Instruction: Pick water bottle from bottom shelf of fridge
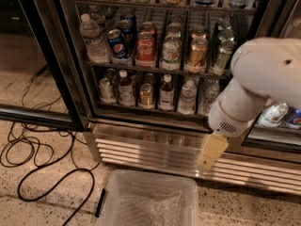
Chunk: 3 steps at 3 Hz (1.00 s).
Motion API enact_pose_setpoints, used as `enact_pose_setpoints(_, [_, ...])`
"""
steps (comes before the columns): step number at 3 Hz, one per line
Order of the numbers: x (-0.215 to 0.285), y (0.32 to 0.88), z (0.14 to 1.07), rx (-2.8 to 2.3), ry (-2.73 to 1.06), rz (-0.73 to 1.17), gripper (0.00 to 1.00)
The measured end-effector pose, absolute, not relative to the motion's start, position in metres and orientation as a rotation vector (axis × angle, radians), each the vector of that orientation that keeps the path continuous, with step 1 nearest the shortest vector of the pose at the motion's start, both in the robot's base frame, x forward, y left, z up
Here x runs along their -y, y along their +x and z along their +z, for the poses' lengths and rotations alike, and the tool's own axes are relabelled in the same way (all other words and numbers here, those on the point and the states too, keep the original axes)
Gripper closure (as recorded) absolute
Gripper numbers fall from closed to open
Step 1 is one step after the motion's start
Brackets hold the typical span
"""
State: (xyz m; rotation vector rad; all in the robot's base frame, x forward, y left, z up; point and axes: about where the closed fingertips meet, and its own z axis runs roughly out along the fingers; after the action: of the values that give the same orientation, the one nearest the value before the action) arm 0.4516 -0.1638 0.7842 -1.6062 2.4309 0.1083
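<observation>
The end effector (212, 150) is hanging low in front of the fridge (71, 84), its pale yellowish tip pointing down and slightly left across the ribbed steel grille (150, 149) at the base. Whether it is apart or together cannot be told from this view, and it is holding nothing. The bulky white arm (263, 79) above it is covering part of the right side of the cooler.

The water bottle (187, 96) is standing upright on the bottom shelf (141, 111), right of centre in the row, with its white cap up. It is sitting above and to the left of the end effector and well apart from it. Just to its left a dark bottle (166, 92) with a white cap is standing, then a can (146, 95), a second dark bottle (124, 87) and another can (106, 89) at the left end. Another clear bottle (209, 94) is showing just to the right of the water bottle, partly hidden by the arm.

On the rack above, a larger clear bottle (91, 39) is standing at the far left beside a blue can (117, 44) and a red can (145, 48), with more cans running to the right.

On the speckled floor (244, 211), a clear plastic bin (150, 182) is sitting in front of the grille, and a black cable (42, 175) is looping to its left.
</observation>
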Motion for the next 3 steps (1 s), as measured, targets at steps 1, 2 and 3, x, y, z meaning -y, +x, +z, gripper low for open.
enact_pose_setpoints(1, [0.1533,0.4634,0.7165,-2.571,-1.500,0.124,0.00])
enact_pose_setpoints(2, [0.1532,0.4632,0.7156,-2.625,-1.409,0.134,0.00])
enact_pose_setpoints(3, [0.1467,0.4578,0.7086,-2.610,-1.418,0.147,0.00])
